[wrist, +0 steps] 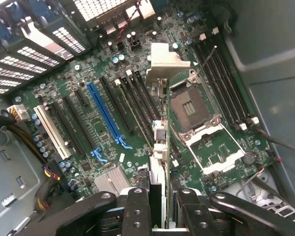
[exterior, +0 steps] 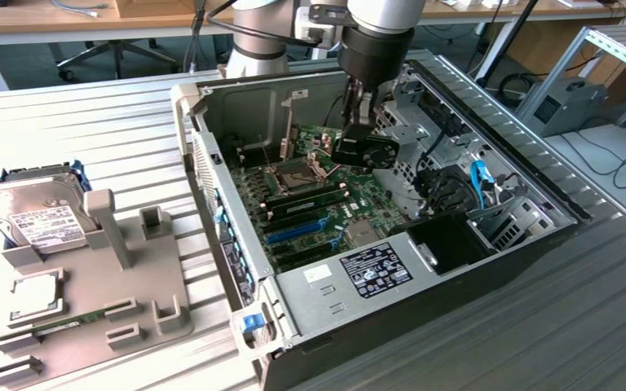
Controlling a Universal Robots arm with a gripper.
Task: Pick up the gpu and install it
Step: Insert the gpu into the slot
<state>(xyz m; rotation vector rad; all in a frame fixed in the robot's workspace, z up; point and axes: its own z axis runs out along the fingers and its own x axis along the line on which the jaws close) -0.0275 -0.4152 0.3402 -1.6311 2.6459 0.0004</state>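
Observation:
The gpu (exterior: 365, 151) is a black card with a round fan. It hangs upright inside the open PC case (exterior: 218, 204), above the green motherboard (exterior: 315, 199). My gripper (exterior: 354, 129) reaches down into the case and is shut on the card's upper edge. In the wrist view the gpu (wrist: 158, 147) appears edge-on between my black fingers (wrist: 137, 211), its silver end bracket (wrist: 166, 60) pointing away. The card hovers over the board between the black expansion slots and the CPU socket (wrist: 191, 105). The long blue slot (wrist: 105, 115) lies off to one side of it.
A grey fixture (exterior: 107, 285) on the table at the exterior view's left carries a silver hard drive (exterior: 36, 218), a CPU chip (exterior: 36, 293) and a green RAM stick (exterior: 68, 322). Case walls, a drive cage and cables (exterior: 476, 183) surround the card.

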